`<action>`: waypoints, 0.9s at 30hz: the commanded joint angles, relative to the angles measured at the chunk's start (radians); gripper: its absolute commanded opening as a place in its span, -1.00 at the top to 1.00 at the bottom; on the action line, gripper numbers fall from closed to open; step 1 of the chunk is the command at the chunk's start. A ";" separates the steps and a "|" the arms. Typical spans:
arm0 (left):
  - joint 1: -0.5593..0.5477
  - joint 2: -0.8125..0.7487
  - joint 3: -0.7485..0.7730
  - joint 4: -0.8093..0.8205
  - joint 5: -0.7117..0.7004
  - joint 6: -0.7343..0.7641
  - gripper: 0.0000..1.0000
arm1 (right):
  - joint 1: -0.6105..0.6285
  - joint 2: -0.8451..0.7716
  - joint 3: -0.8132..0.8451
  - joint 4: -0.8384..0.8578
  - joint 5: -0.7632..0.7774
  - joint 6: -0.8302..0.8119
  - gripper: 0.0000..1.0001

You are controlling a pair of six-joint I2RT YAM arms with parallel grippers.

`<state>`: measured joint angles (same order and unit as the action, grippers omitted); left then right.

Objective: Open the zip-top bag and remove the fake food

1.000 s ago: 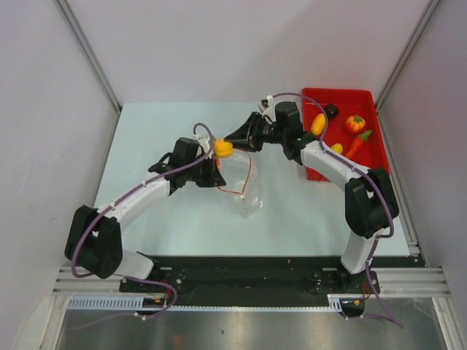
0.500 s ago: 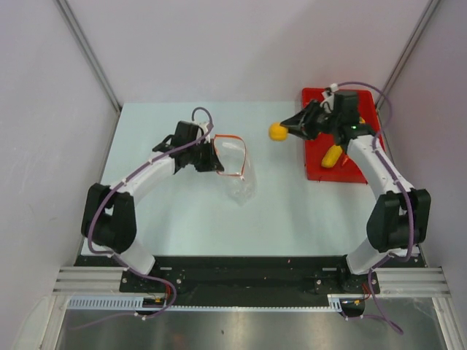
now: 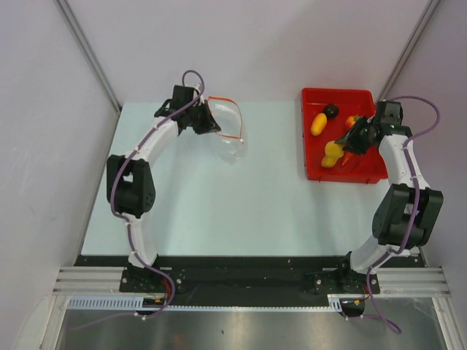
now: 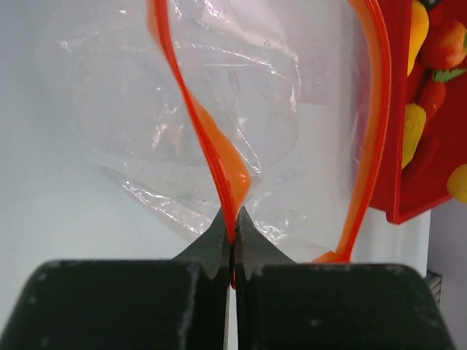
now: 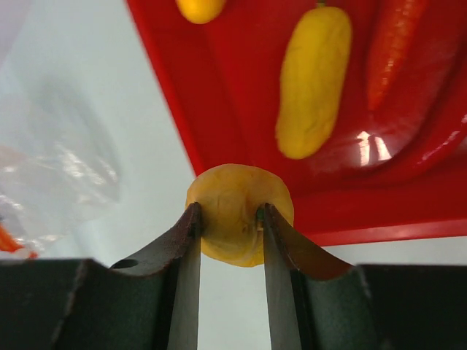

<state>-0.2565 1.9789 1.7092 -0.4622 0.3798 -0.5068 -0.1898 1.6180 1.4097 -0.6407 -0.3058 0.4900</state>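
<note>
Zip-top bag [image 3: 228, 137] sits in the upper left-centre of the top view, over the far part of the pale table [image 3: 219, 211] and well apart from the red tray [image 3: 339, 92] on the right. Its orange-red zip strip [image 3: 235, 120] bows out into an open loop. The left gripper [image 3: 208, 121] holds the bag by one side of that strip. In the left wrist view the left gripper [image 4: 232, 222] has its jaws pressed together on the strip [image 4: 219, 153], with crinkled clear film [image 4: 146, 109] spreading beyond it and the other side of the strip curving away at the right. Whether the bag's lower end touches the table cannot be told.

The right gripper [image 3: 343, 146] is over the tray, in the right of the top view, and clamps a round yellow piece [image 3: 332, 153] of the fake food. In the right wrist view the narrow-set fingers [image 5: 186, 248] pinch that yellow piece [image 5: 237, 197] from both sides, above the tray's near edge [image 5: 343, 219]. Inside the tray lie a yellow oval [image 5: 314, 80] and a carrot [image 5: 394, 51]. The top view also shows an orange-yellow oval [image 3: 319, 124] and a dark round piece [image 3: 331, 110] in the tray's upper left.
</note>
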 commanded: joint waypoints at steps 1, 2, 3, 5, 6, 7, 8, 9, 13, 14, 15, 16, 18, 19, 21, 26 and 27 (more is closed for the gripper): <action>0.017 -0.026 0.167 -0.134 -0.149 0.002 1.00 | -0.022 0.084 0.038 -0.020 0.083 -0.047 0.77; 0.019 -0.044 0.161 -0.145 -0.238 0.005 1.00 | -0.023 0.100 0.057 -0.014 0.088 -0.047 0.76; 0.019 -0.073 0.120 -0.145 -0.283 0.004 1.00 | -0.025 0.115 0.072 -0.014 0.094 -0.047 0.76; 0.025 -0.161 0.051 -0.086 -0.353 0.020 0.99 | -0.025 0.173 0.131 -0.011 0.120 -0.056 0.74; 0.029 -0.182 0.015 -0.064 -0.357 0.022 0.95 | -0.025 0.199 0.159 -0.013 0.125 -0.059 0.73; 0.042 -0.196 -0.031 -0.050 -0.357 0.033 0.89 | -0.025 0.223 0.184 -0.013 0.134 -0.065 0.69; 0.048 -0.201 -0.036 -0.067 -0.363 0.039 0.89 | -0.023 0.277 0.213 -0.029 0.142 -0.074 0.67; 0.052 -0.196 -0.031 -0.090 -0.378 0.050 0.90 | -0.023 0.304 0.288 -0.043 0.146 -0.080 0.64; 0.060 -0.202 0.004 -0.196 -0.527 0.128 0.94 | -0.023 0.422 0.443 -0.100 0.125 -0.091 0.34; 0.060 -0.210 0.004 -0.200 -0.548 0.140 0.85 | -0.023 0.437 0.469 -0.121 0.120 -0.093 0.24; 0.060 -0.227 0.006 -0.202 -0.562 0.152 0.76 | -0.022 0.465 0.489 -0.129 0.119 -0.094 0.11; 0.060 -0.233 0.013 -0.197 -0.564 0.178 0.58 | -0.020 0.471 0.527 -0.135 0.117 -0.094 -0.08; 0.059 -0.249 0.016 -0.178 -0.539 0.206 0.36 | -0.014 0.485 0.555 -0.148 0.111 -0.096 -0.22; 0.048 -0.249 0.044 -0.181 -0.527 0.233 0.21 | -0.010 0.485 0.574 -0.158 0.112 -0.094 -0.35; 0.025 -0.235 0.096 -0.200 -0.527 0.272 -0.45 | 0.010 0.479 0.587 -0.172 0.123 -0.096 -0.52; -0.104 -0.196 0.244 -0.293 -0.520 0.346 -0.78 | 0.079 0.409 0.552 -0.212 0.174 -0.126 -0.58; -0.150 -0.206 0.225 -0.293 -0.507 0.349 -0.81 | 0.105 0.387 0.528 -0.217 0.181 -0.129 -0.59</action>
<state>-0.2852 1.8122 1.8751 -0.7216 -0.1524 -0.2409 -0.1623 2.0991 1.9572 -0.8017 -0.1669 0.3927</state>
